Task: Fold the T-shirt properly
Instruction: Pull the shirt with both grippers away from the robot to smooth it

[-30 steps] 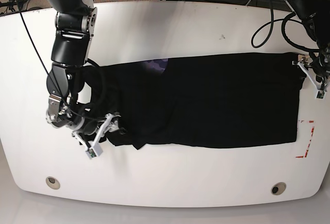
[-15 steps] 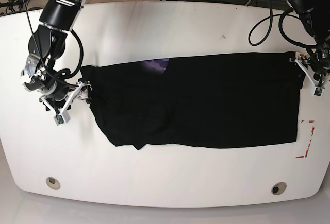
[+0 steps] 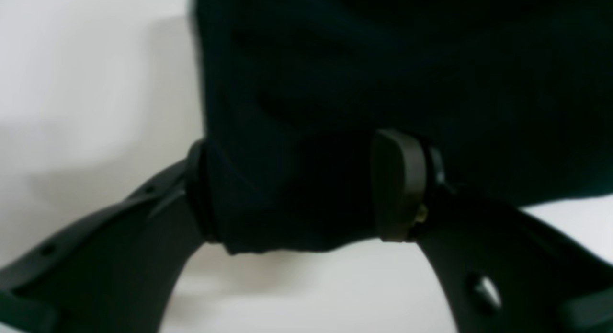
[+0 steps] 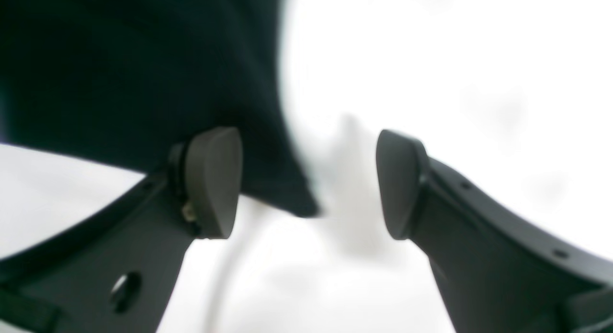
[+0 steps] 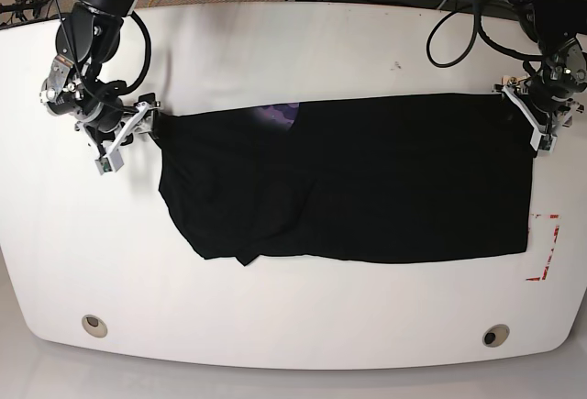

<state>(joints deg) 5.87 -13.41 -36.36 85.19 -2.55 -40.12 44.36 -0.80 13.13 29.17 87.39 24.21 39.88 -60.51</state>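
Note:
The black T-shirt [image 5: 367, 179] lies as a long folded band across the white table [image 5: 293, 316], with a purple patch [image 5: 278, 115] showing at its far edge. My right gripper [image 5: 151, 127] stands at the shirt's far left corner. In the right wrist view this gripper [image 4: 306, 184] is open, and the shirt's corner [image 4: 268, 179] reaches partway into the gap beside the left finger. My left gripper [image 5: 535, 116] is at the far right corner. In the left wrist view it [image 3: 299, 189] is open wide, with the shirt's corner [image 3: 287, 203] filling the space between its fingers.
Red tape marks [image 5: 546, 248] sit on the table right of the shirt's near right corner. Two round holes [image 5: 93, 324] [image 5: 496, 336] lie near the front edge. Cables [image 5: 459, 41] trail over the back right of the table.
My right arm has swung from the shirt's near left edge back to its far left corner. The left gripper has shifted slightly towards the back at the far right corner. The right jaws have narrowed a little.

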